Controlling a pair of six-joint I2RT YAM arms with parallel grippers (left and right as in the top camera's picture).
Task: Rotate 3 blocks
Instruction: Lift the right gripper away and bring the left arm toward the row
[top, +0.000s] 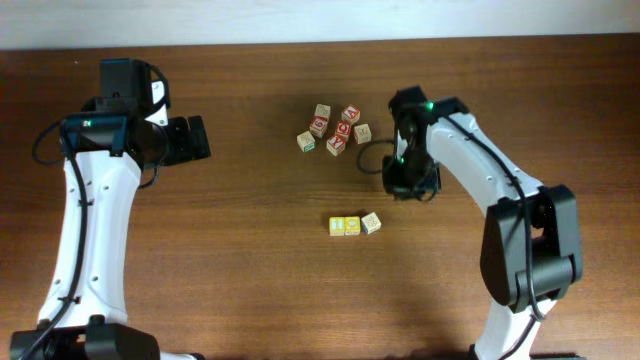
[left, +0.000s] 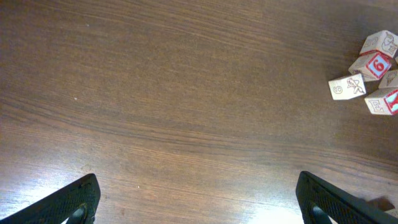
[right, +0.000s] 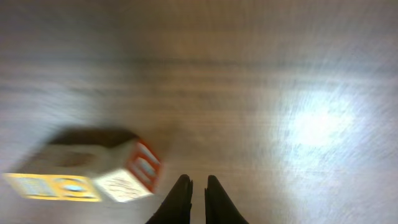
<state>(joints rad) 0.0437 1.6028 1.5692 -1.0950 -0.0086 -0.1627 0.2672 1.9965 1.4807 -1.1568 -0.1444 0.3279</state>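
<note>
Three blocks (top: 352, 225) are sat in a short row on the tabletop (top: 240, 250), roughly mid-table. Two yellow blocks (top: 344, 226) are butted side to side. The beige block (top: 371, 222) is at the 3 o'clock end, turned slightly off the row line, and appears to touch its yellow neighbour. One red-framed face is seen on it in the right wrist view, which is badly blurred.

Handling, as judged:
- Small wooden cubes: light, rigid, not fragile.
- Printed faces are likely a bit slick, so a square pinch on two opposite flat faces is advised, not on edges or corners.
- On the middle yellow block only the 12 and 6 o'clock faces are free; its neighbours close off the other two.
- End blocks are easier. The beige one is open on three sides.
- Being light, any block can be dragged or nudged by a neighbour as one is turned.

Fingers:
- Right fingers (top: 408, 187) are pressed nearly together with nothing between them. They are placed at about 2 o'clock from the row, near but apart.
- Left fingers (top: 197, 139) are spread wide and empty, well apart at about 10 o'clock.

Surroundings: other letter cubes (top: 335, 130) are clustered at 12 o'clock from the row, clear of it. Nothing is seen between the right fingers and the beige block.
</note>
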